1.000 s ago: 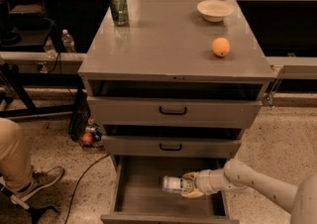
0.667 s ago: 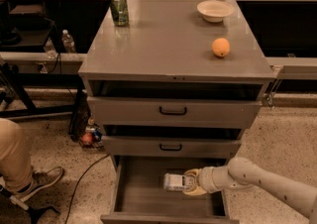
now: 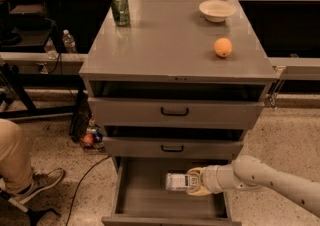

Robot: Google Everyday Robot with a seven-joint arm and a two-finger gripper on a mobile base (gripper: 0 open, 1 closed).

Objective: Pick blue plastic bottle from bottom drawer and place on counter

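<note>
The blue plastic bottle (image 3: 176,181) is held on its side over the open bottom drawer (image 3: 145,202), white label up, toward the right. My gripper (image 3: 194,182) reaches in from the right, raised above the drawer's floor, with its cream fingers around the bottle's right end. The counter (image 3: 170,40) is the grey top of the cabinet, well above the gripper.
On the counter stand a green can (image 3: 120,8) at back left, a white bowl (image 3: 217,10) at back right and an orange (image 3: 223,47) right of middle. Two shallower drawers (image 3: 175,112) overhang the bottom one. A seated person's leg and shoe (image 3: 35,182) are at lower left.
The arm has risen; the gripper stays at the bottle's right end, over the bottom drawer. The bottle has risen with the gripper.
</note>
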